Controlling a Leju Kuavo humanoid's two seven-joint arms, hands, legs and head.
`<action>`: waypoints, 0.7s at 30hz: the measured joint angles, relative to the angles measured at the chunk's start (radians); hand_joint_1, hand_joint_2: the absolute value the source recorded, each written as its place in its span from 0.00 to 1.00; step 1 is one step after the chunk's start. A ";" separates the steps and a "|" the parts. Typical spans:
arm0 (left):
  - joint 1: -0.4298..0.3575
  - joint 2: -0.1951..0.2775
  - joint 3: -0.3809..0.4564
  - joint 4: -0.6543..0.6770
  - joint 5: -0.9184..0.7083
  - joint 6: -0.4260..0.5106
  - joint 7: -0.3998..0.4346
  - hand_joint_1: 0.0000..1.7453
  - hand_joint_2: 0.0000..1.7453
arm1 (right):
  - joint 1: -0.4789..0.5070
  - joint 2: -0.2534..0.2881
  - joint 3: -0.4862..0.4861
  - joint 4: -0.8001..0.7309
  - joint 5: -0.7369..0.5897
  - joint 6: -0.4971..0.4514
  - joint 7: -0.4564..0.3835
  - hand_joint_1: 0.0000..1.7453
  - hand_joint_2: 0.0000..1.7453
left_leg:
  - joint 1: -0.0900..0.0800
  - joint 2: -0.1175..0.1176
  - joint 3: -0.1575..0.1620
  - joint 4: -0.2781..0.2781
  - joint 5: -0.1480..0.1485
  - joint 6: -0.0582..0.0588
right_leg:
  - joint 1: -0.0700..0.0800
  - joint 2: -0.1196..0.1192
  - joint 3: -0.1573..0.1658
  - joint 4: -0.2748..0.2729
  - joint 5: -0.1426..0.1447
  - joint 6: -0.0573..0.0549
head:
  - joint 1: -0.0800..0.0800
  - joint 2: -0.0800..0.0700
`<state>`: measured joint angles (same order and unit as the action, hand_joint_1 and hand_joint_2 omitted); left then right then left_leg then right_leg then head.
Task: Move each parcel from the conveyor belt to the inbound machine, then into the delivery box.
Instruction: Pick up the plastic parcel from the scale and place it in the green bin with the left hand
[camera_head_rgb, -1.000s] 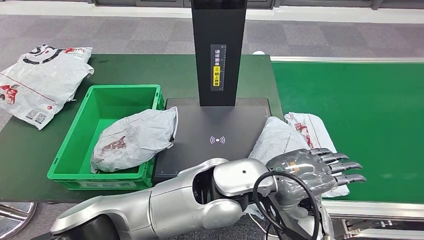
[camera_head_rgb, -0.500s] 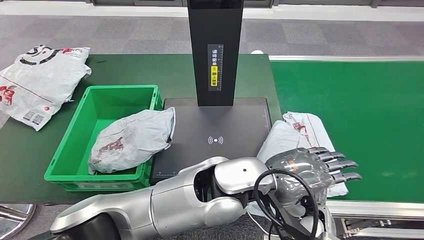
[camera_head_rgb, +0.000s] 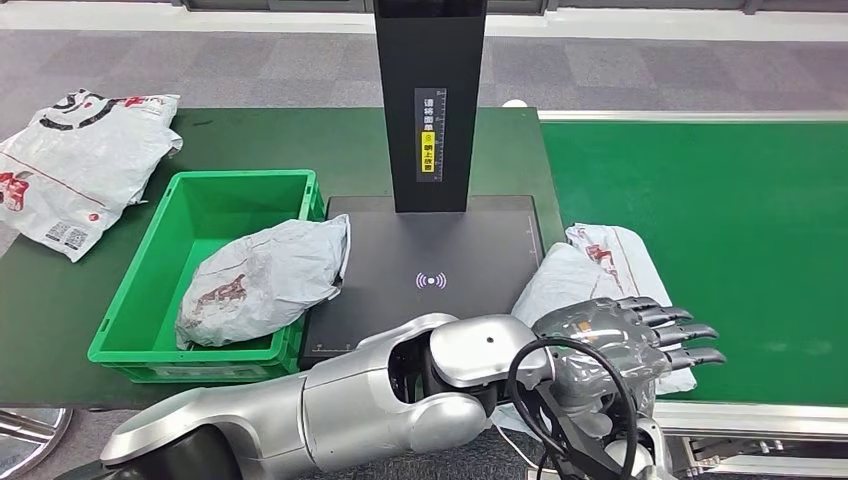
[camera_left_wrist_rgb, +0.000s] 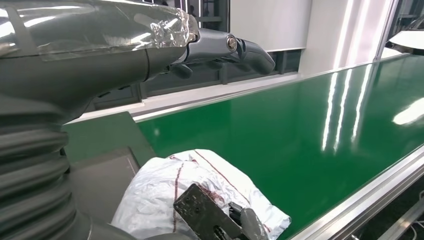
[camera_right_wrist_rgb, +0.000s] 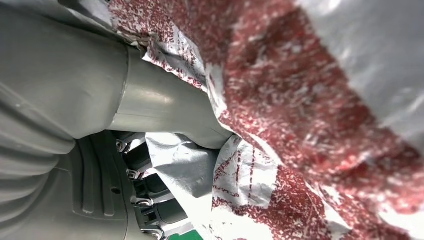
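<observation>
On the belt (camera_head_rgb: 740, 230) edge beside the machine (camera_head_rgb: 430, 270), the parcel (camera_head_rgb: 575, 275) lies gripped by the right hand (camera_right_wrist_rgb: 150, 165); the left hand (camera_head_rgb: 625, 335) hovers above, fingers straight, empty.

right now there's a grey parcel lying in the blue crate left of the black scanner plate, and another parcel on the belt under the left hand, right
Not quite: the crate is green, not blue, as the head view shows. The rest holds: a grey parcel lies in it, left of the black scanner plate, and another parcel lies on the belt under the left hand.
</observation>
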<state>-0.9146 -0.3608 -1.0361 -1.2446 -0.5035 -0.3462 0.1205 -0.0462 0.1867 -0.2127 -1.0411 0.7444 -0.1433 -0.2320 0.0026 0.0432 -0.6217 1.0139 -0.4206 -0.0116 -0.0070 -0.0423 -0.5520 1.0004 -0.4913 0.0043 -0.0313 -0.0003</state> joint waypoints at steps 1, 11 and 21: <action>0.000 0.000 0.000 0.000 0.000 0.001 -0.002 0.00 1.00 | 0.000 -0.001 0.000 0.001 0.000 -0.002 -0.011 1.00 1.00 | 0.000 0.000 0.000 0.000 0.000 0.000 | 0.000 0.000 0.000 0.000 0.000 0.000 | 0.000 0.000; 0.001 0.001 -0.011 0.008 0.014 0.001 -0.062 0.00 1.00 | -0.140 -0.018 0.023 0.023 -0.032 -0.032 0.059 1.00 1.00 | -0.001 0.005 -0.001 0.000 0.002 0.001 | -0.002 0.004 -0.003 0.002 0.003 0.001 | 0.000 0.000; 0.006 0.000 -0.019 0.006 -0.007 0.007 -0.046 0.00 1.00 | -0.283 -0.021 0.123 0.030 -0.024 -0.003 0.118 1.00 1.00 | -0.002 -0.003 -0.003 0.000 0.005 0.003 | -0.003 -0.004 -0.003 0.003 0.004 0.001 | 0.000 0.000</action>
<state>-0.9085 -0.3609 -1.0552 -1.2390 -0.5109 -0.3393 0.0744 -0.3296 0.1658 -0.0893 -1.0109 0.7203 -0.1462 -0.1140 0.0010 0.0405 -0.6250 1.0142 -0.4158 -0.0090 -0.0098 -0.0459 -0.5545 1.0029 -0.4875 0.0054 -0.0313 0.0000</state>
